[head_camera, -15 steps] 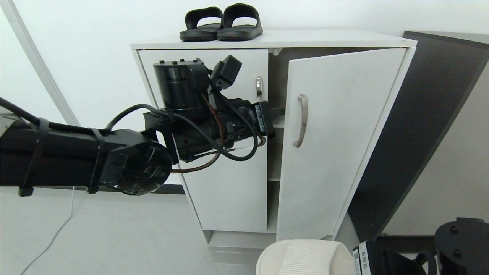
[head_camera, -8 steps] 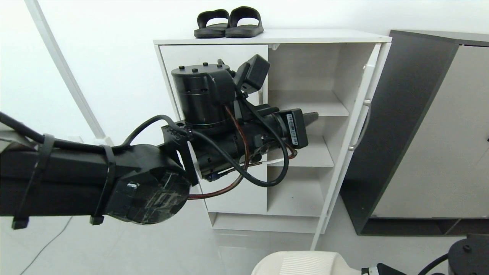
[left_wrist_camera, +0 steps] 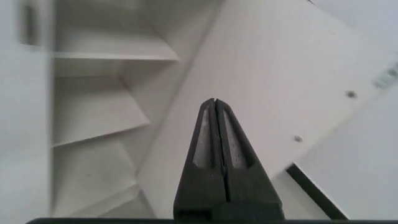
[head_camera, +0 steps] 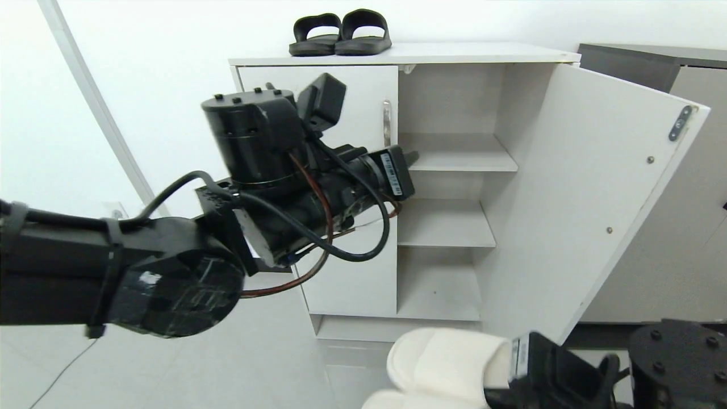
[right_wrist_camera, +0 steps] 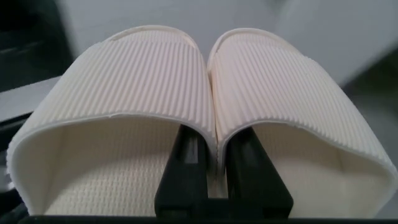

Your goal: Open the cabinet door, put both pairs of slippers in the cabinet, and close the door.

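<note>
Holding the white slippers [head_camera: 443,358] clamped in your right hand [right_wrist_camera: 216,155], slide them level onto a shelf [head_camera: 448,227]. Your left hand [left_wrist_camera: 214,106], fingers pressed together, perhaps blocks entry.

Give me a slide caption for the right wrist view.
The right gripper holds both cream slippers side by side, fingers clamped on their touching inner edges.

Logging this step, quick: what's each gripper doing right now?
Left gripper: closed, holding nothing.
Right gripper: closed on the white slippers.
</note>
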You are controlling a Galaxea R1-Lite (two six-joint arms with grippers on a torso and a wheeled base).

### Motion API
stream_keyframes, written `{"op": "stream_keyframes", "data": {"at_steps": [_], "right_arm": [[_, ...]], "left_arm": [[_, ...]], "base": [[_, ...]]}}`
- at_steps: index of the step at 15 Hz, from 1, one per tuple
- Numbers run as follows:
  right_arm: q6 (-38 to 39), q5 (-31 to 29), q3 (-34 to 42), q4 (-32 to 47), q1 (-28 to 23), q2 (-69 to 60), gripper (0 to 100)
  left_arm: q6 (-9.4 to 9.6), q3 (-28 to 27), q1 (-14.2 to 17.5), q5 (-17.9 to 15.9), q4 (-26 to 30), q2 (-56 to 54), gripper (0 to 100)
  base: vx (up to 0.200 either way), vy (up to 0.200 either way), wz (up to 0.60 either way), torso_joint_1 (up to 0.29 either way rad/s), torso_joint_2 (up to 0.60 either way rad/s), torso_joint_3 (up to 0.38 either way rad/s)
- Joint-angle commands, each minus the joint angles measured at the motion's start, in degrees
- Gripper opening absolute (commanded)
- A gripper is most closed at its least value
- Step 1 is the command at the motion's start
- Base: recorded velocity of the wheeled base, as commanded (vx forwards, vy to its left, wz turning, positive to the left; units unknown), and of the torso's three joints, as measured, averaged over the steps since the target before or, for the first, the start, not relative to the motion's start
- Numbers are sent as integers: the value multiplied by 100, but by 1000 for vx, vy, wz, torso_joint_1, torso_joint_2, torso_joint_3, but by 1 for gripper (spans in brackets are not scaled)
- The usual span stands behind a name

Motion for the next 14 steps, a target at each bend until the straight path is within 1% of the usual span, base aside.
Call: {"op": "stream_keyframes", "data": {"at_steps": [1, 2, 3, 4, 5, 6, 7, 8, 9, 10, 11, 12, 13, 14], "right_arm": [[383, -693, -560, -1, -294, 460, 0], [717, -1123, -868, 8, -294, 635, 0], [787, -1343, -991, 8, -303, 714, 0], [849, -2152, -1395, 17, -426, 1031, 0], [884, -2714, -1685, -1, -488, 1277, 0], [1024, -3066, -1905, -1, -514, 1444, 0], [1147, -3241, -2063, -1, -523, 1558, 0], [1200, -3408, -2133, -1, -532, 1585, 0], [1200, -3514, -2160, -1, -549, 1602, 0], [1200, -3610, -2221, -1, -549, 1637, 0], [1200, -3681, -2230, -1, -549, 1646, 0], [1200, -3698, -2239, -1, -549, 1690, 0], [1200, -3698, -2239, -1, -541, 1708, 0], [1200, -3698, -2239, -9, -532, 1734, 0]], "left_arm": [[32, 494, 205, 589, 149, -833, 0], [146, 758, 337, 950, 447, -1299, 0], [234, 863, 390, 1099, 632, -1510, 0], [586, 1127, 557, 1644, 1388, -2249, 0], [735, 1232, 566, 2066, 1994, -2802, 0], [761, 1408, 609, 2505, 2495, -3374, 0], [885, 1619, 961, 2628, 2838, -3927, 0], [1139, 1900, 1603, 2646, 3111, -4463, 0], [1219, 2076, 1937, 2664, 3198, -4762, 0], [1245, 2471, 2552, 2725, 3295, -5588, 0], [1245, 2753, 3044, 2892, 3524, -6089, 0], [1254, 3008, 3440, 2918, 3726, -6476, 0], [1245, 3412, 3782, 2883, 3831, -6924, 0], [1254, 3772, 3941, 2857, 3831, -7197, 0]], "base": [[0, 0, 0, 0, 0, 0], [0, 0, 0, 0, 0, 0], [0, 0, 0, 0, 0, 0], [0, 0, 0, 0, 0, 0], [0, 0, 0, 0, 0, 0], [0, 0, 0, 0, 0, 0], [0, 0, 0, 0, 0, 0], [0, 0, 0, 0, 0, 0], [0, 0, 0, 0, 0, 0], [0, 0, 0, 0, 0, 0], [0, 0, 0, 0, 0, 0], [0, 0, 0, 0, 0, 0], [0, 0, 0, 0, 0, 0], [0, 0, 0, 0, 0, 0]]}}
